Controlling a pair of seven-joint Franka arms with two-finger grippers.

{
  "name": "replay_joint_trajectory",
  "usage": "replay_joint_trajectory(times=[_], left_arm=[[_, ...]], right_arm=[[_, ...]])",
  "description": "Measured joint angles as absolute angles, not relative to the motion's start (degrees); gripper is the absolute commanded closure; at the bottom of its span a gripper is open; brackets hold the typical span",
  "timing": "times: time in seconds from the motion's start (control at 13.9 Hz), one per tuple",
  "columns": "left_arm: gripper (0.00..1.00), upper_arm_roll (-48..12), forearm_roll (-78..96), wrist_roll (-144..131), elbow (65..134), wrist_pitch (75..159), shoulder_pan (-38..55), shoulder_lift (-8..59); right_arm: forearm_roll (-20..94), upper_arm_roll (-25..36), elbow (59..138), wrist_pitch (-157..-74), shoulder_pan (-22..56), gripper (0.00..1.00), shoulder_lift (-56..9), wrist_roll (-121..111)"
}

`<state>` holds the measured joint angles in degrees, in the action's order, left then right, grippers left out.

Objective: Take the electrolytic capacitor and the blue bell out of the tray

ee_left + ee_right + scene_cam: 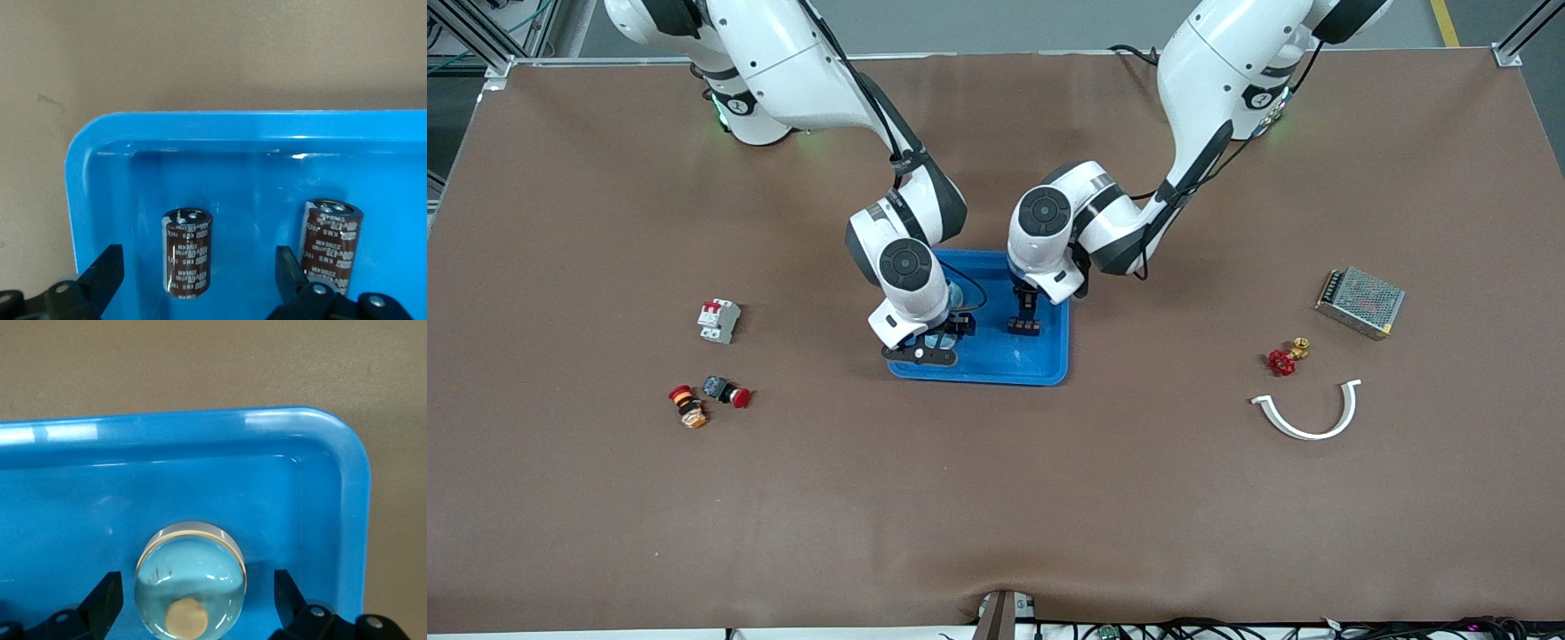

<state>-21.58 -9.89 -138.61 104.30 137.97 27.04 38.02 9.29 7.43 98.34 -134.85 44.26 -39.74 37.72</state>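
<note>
A blue tray (1009, 360) lies at the table's middle. My left gripper (1027, 325) is low in the tray, open, with a brown capacitor (187, 251) resting on the tray floor between its fingers and not touched by them. A second capacitor (331, 244) like it lies just outside one finger (288, 270). My right gripper (927, 348) is open over the tray's corner toward the right arm's end. A blue dome bell (190, 577) with a tan button sits on the tray floor between its fingers (105, 597), free of them. The bell is mostly hidden in the front view.
A white and red circuit breaker (719, 320) and two red push buttons (727, 391) (687, 406) lie toward the right arm's end. A metal power supply (1360, 301), a red valve (1286, 357) and a white curved strip (1312, 413) lie toward the left arm's end.
</note>
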Motion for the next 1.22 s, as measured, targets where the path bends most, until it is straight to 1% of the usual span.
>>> replay_joint_trajectory(times=[0.07, 0.14, 0.22, 0.29, 0.36, 0.5, 0.58, 0.65, 1.01, 1.08, 1.22], left_arm=[[0.18, -21.6, -9.9, -138.9, 104.3, 138.0, 27.1, 38.0], [0.34, -21.6, -9.9, -139.2, 104.3, 138.0, 27.2, 38.1], [0.52, -21.6, -9.9, -139.7, 104.3, 138.0, 27.3, 38.1], [0.56, -21.6, -9.9, -140.3, 104.3, 138.0, 27.3, 38.1], [0.58, -21.6, -9.9, -140.7, 104.3, 138.0, 27.4, 38.1], [0.82, -21.6, -10.5, -140.8, 104.3, 138.0, 27.4, 38.1], [1.00, -21.6, -11.3, -141.0, 104.3, 138.0, 27.4, 38.1], [1.00, -21.6, -11.9, -141.1, 104.3, 138.0, 27.4, 38.1], [1.00, -21.6, -13.7, -141.1, 104.2, 138.0, 27.5, 38.1], [1.00, -21.6, -13.9, -141.1, 104.1, 138.0, 27.6, 38.1], [1.00, -21.6, -14.4, -141.0, 103.9, 138.0, 27.6, 38.1]], right_arm=[[9.3, 7.4, 98.3, -134.9, 44.3, 0.00, -39.7, 37.7], [9.3, 7.4, 98.3, -134.9, 44.3, 0.00, -39.7, 37.7], [9.3, 7.4, 98.3, -134.9, 44.3, 0.04, -39.7, 37.7], [9.3, 7.4, 98.3, -134.9, 44.3, 0.15, -39.7, 37.7], [9.3, 7.4, 98.3, -134.9, 44.3, 0.26, -39.7, 37.7], [9.3, 7.4, 98.3, -135.0, 44.3, 0.51, -39.7, 37.7], [9.3, 7.4, 98.3, -135.0, 44.3, 0.63, -39.7, 37.7], [9.3, 7.5, 98.3, -135.0, 44.3, 0.64, -39.7, 37.7], [9.3, 7.6, 97.9, -134.8, 44.3, 0.65, -39.7, 37.4], [9.2, 7.8, 97.5, -133.3, 44.3, 0.65, -39.4, 36.4], [9.2, 9.2, 95.8, -125.8, 43.7, 0.65, -37.3, 32.2]])
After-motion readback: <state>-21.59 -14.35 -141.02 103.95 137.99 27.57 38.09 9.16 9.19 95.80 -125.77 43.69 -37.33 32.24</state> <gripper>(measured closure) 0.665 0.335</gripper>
